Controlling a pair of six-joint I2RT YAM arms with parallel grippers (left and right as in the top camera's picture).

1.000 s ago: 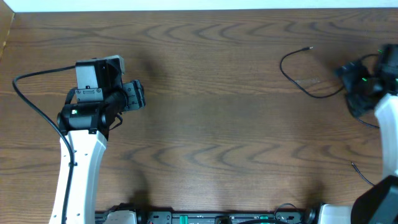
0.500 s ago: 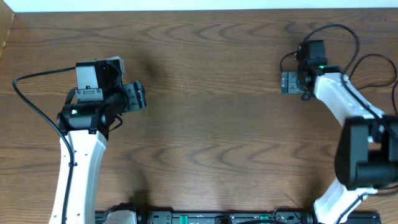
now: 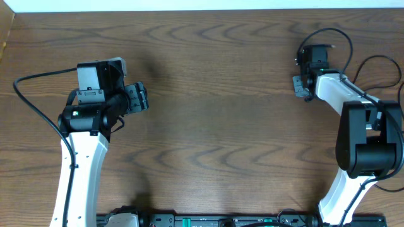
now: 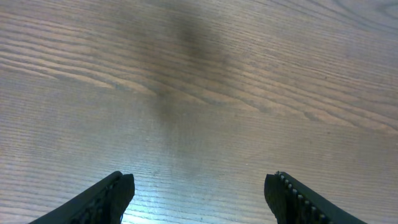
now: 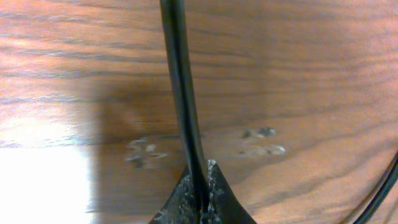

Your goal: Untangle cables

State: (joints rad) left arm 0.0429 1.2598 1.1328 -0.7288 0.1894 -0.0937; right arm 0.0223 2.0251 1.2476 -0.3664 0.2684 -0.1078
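A thin black cable (image 5: 181, 93) runs straight up from between my right gripper's (image 5: 200, 186) closed fingers, which pinch it just above the wood. From overhead the right gripper (image 3: 297, 84) sits at the back right, pointing left. A loop of the arm's own cable arcs behind its wrist, and another strand (image 3: 377, 58) curves off to the right. A further black strand (image 5: 387, 186) crosses the lower right corner of the right wrist view. My left gripper (image 3: 140, 98) hovers open far to the left, with only bare wood between its fingers (image 4: 113, 194).
The wooden table (image 3: 221, 126) fills the view, with a pale scuffed patch (image 5: 146, 152) just ahead of the right jaws. The left arm's own thick black cable (image 3: 28, 101) loops out toward the left edge. The table's back edge (image 3: 189, 11) runs along the top.
My right arm swung in from the far right edge to the back right of the table, and its jaws closed on a cable. The arm's own cable loop shifted with it. The left arm stayed still.
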